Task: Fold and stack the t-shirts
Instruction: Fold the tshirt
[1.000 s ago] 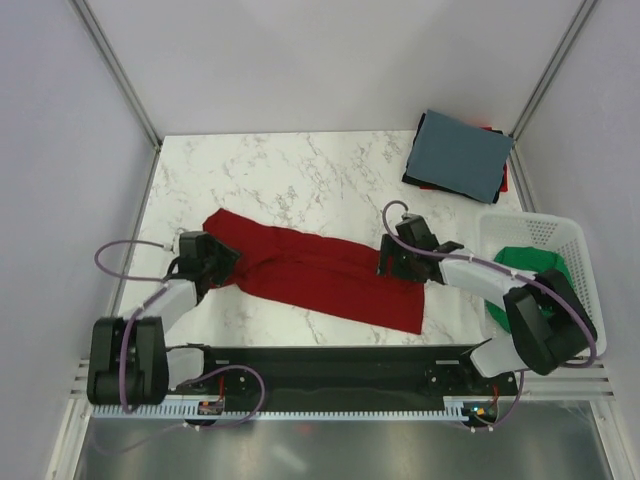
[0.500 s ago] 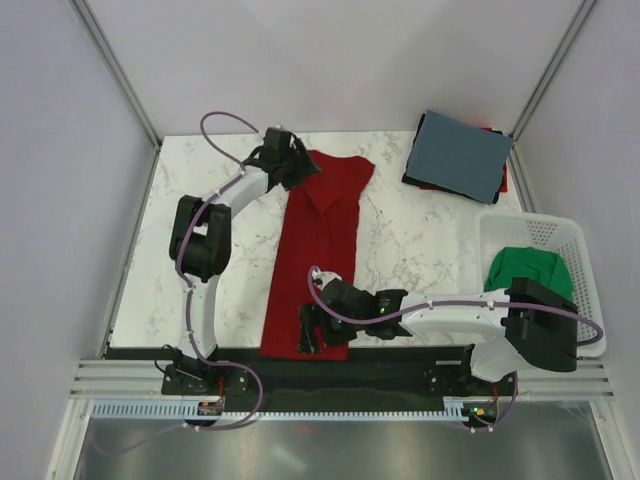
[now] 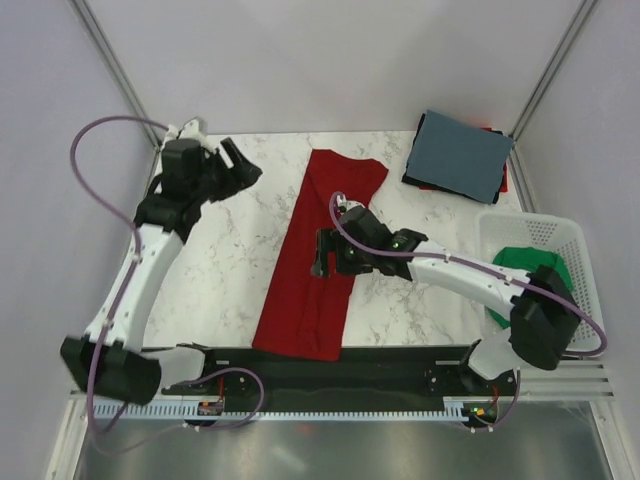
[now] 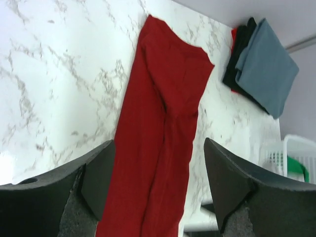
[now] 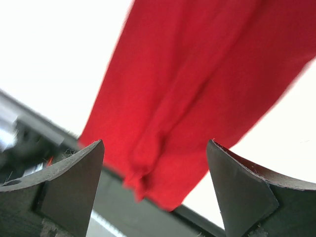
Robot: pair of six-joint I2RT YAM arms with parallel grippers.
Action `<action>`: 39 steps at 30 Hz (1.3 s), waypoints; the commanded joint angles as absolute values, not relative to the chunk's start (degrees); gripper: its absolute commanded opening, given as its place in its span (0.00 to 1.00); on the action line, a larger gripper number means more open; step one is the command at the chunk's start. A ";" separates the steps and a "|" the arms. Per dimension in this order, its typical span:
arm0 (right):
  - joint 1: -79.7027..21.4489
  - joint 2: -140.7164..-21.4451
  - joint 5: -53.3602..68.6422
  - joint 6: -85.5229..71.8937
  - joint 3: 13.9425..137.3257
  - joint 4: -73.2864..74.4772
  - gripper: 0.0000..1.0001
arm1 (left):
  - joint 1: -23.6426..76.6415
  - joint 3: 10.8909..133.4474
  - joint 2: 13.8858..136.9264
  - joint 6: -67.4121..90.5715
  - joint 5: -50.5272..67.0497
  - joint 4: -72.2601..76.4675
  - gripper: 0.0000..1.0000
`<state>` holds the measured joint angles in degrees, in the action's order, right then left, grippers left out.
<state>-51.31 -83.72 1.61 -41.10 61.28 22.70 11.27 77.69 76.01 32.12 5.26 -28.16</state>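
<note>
The red t-shirt (image 3: pixel 320 250) lies folded into a long strip from the back of the table to its near edge; it also shows in the left wrist view (image 4: pixel 163 128) and the right wrist view (image 5: pixel 192 98). My left gripper (image 3: pixel 240 165) is open and empty, raised at the back left, apart from the shirt. My right gripper (image 3: pixel 322 252) is open and empty above the strip's middle. A slate-blue t-shirt (image 3: pixel 460 152) tops a folded stack of darker ones at the back right. A green t-shirt (image 3: pixel 528 268) lies in the basket.
The white slatted basket (image 3: pixel 575 245) stands at the right edge. The red strip's near end overhangs the black rail (image 3: pixel 400 362) at the table's front. Bare marble (image 3: pixel 215 260) lies left of the strip. Grey walls close in the sides.
The left gripper let go of the shirt's far end and moved left and up. The right gripper let go of the near end and moved back to the strip's middle. The shirt shifted slightly.
</note>
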 commanded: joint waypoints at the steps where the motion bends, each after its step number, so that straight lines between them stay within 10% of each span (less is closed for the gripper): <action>1: -45.72 -90.06 0.36 -37.18 68.26 25.40 0.92 | 12.13 65.95 63.25 27.51 6.24 -32.43 0.80; 10: -31.82 -114.32 -4.65 -33.14 90.92 28.65 0.91 | 17.21 27.89 45.53 44.55 16.97 -18.03 0.74; 27: -25.31 -154.31 1.65 -24.45 137.42 30.77 0.90 | 28.04 22.85 73.12 50.01 15.91 7.03 0.72; 39: -25.22 -139.41 4.48 -18.11 131.13 25.66 0.95 | 28.21 25.91 60.48 48.61 10.82 -6.92 0.72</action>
<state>-25.28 -147.85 4.25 -20.64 131.61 25.63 27.99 22.96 64.01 48.80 14.09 -0.21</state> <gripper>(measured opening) 0.949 0.720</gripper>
